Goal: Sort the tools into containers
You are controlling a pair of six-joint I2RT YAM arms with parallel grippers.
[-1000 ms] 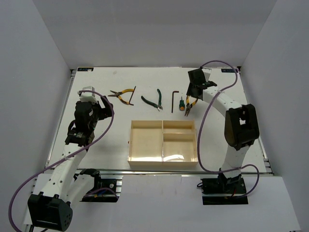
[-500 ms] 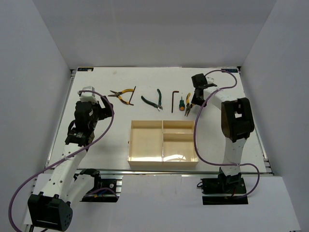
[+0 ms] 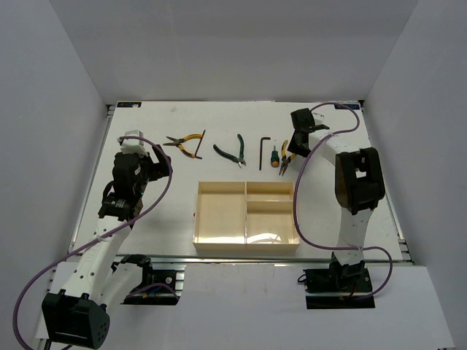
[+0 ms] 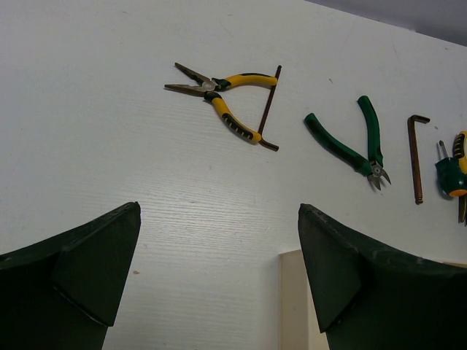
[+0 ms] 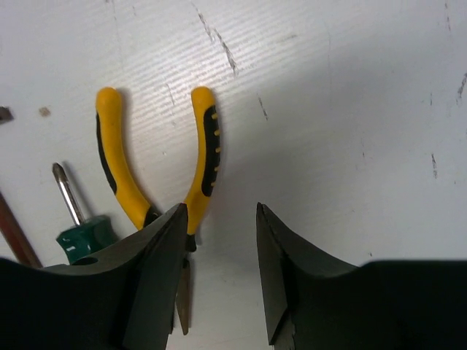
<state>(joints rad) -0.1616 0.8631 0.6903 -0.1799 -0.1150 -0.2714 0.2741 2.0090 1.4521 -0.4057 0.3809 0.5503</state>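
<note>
The tools lie in a row at the back: yellow-handled pliers point(image 3: 184, 143) with a dark hex key point(image 3: 200, 143) against them, green-handled pliers point(image 3: 230, 152), a second hex key point(image 3: 262, 149), a green-handled screwdriver point(image 3: 274, 157) and a second pair of yellow-handled pliers point(image 3: 284, 158). The cream three-compartment tray point(image 3: 220, 219) holds nothing. My right gripper point(image 5: 219, 240) is open low over that second pair of pliers point(image 5: 203, 157). Its left finger covers their pivot, and the gap lies just right of them. My left gripper point(image 4: 219, 270) is open and empty, left of the tray.
The left wrist view shows the left yellow pliers point(image 4: 222, 98), the green pliers point(image 4: 350, 142) and the tray's corner point(image 4: 292, 292). White walls close in the table on three sides. The right arm's purple cable loops beside the tray.
My right arm has folded in and brought its gripper closer over the right yellow pliers; it is still moving. The left arm and the tools have not moved.
</note>
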